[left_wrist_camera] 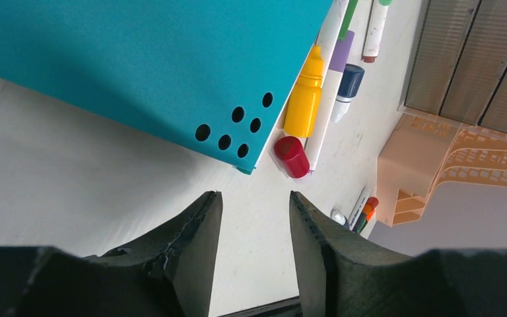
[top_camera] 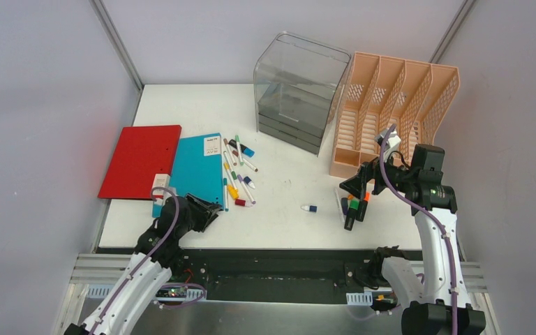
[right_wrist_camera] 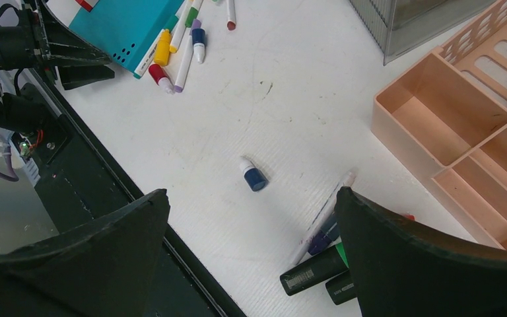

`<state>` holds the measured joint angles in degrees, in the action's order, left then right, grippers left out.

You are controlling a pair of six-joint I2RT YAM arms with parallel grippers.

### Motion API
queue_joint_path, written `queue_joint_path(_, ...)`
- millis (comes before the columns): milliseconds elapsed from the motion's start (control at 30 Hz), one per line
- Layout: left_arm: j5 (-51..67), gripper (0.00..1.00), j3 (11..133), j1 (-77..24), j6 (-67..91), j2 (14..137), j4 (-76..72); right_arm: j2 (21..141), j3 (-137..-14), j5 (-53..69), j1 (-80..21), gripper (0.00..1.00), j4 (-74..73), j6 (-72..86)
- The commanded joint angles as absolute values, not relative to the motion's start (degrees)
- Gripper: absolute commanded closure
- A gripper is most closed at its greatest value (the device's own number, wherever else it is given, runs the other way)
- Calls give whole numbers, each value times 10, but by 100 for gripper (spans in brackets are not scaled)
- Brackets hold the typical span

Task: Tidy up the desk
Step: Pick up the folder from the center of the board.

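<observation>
Grey-walled bay point(top_camera: 42, 84), white desk point(top_camera: 286, 188) between: teal folder point(left_wrist_camera: 138, 59), loose markers point(top_camera: 237, 174), peach rack point(top_camera: 391, 112). Left claw point(left_wrist_camera: 254, 198) parted, empty, at folder's corner; right claw point(right_wrist_camera: 252, 198) wide, empty. I judge sorting early; next, pinch one marker.

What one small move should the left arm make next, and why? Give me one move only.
Probably ease the left end effector forward and close on the punched corner of the teal folder. Its jaws stand apart and empty just short of that corner, and the folder lies loose on the desk. Keep clear of the red-capped marker beside it.
</observation>
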<state>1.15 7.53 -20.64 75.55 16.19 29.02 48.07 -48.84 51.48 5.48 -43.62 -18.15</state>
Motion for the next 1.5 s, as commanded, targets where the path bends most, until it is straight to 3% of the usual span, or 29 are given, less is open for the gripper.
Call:
queue_joint_path(0,17,56,41,-207,770,196,218,480,-488,523,49,0,-428,-196)
queue_joint_path(467,-6,60,11,-207,805,183,193,479,-488,517,43,0,-433,-203)
queue_joint_path(900,-29,61,68,-207,823,227,326,480,-488,511,39,0,-436,-207)
queue_joint_path(1467,-61,59,24,-207,840,237,231,483,-488,506,33,0,-439,-211)
